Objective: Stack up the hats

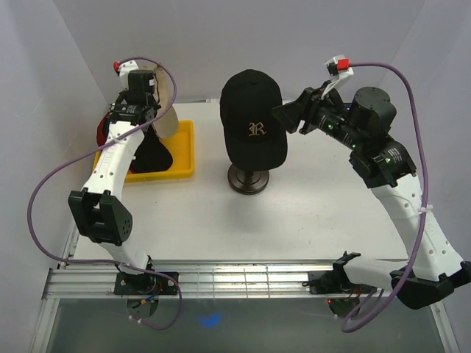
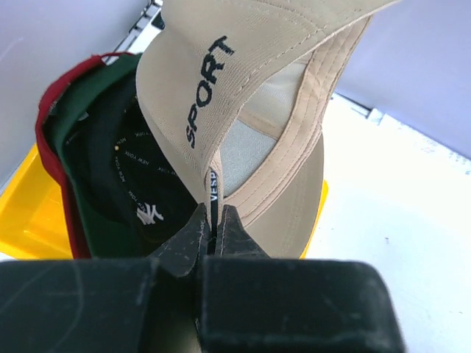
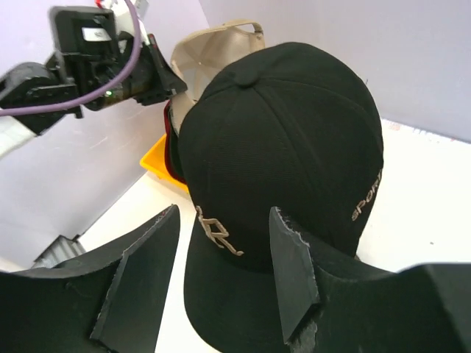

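**Tan cap pinched at the tray, black cap on the stand**

The left gripper (image 2: 213, 220) is pressed together on the edge of the tan cap (image 2: 243, 88), gripping it at the inner band just under the word SPORT. That cap is held open side toward the wrist camera, over the far end of the yellow tray (image 1: 184, 158). Beneath it, three caps lie nested in the tray: the red cap (image 2: 55, 132) outermost, the dark green cap (image 2: 96, 103) inside it, and the black NY cap (image 2: 140, 191) innermost.

The black cap with the gold R (image 1: 254, 118) sits on the dark stand (image 1: 248, 180) at mid-table, brim toward the arms. The right gripper (image 1: 287, 116) has its jaws spread, close beside that cap's right side; whether it touches cannot be told
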Tool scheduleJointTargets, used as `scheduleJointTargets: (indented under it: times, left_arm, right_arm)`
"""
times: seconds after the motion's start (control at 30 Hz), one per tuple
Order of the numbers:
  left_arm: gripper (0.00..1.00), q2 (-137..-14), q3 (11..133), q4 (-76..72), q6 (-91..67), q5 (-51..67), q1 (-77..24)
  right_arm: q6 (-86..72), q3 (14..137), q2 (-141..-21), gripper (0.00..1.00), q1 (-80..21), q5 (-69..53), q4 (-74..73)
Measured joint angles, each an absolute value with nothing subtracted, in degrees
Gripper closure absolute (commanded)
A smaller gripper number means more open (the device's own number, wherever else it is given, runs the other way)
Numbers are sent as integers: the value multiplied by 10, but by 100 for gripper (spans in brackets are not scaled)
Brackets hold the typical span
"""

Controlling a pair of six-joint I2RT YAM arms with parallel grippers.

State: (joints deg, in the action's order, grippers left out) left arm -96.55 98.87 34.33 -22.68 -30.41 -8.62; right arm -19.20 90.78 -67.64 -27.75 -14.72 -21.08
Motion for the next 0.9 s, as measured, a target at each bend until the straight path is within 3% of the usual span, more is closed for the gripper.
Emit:
scheduleJointTargets:
  times: [0.33,0.5,0.9]
  left_arm:
    - [100,-901,1033,390,-222,-277,-86]
    - [100,-857,1035,407,-224,-262,-86]
    - [100,-734,972,467,-262,-203,-86]
  right_arm:
    - [-124,939,-687,41,-453,0,-213]
    - [-86,997,-754,41,-601,104,-208]
    - [8,1062,-949,41,-795,326,-171]
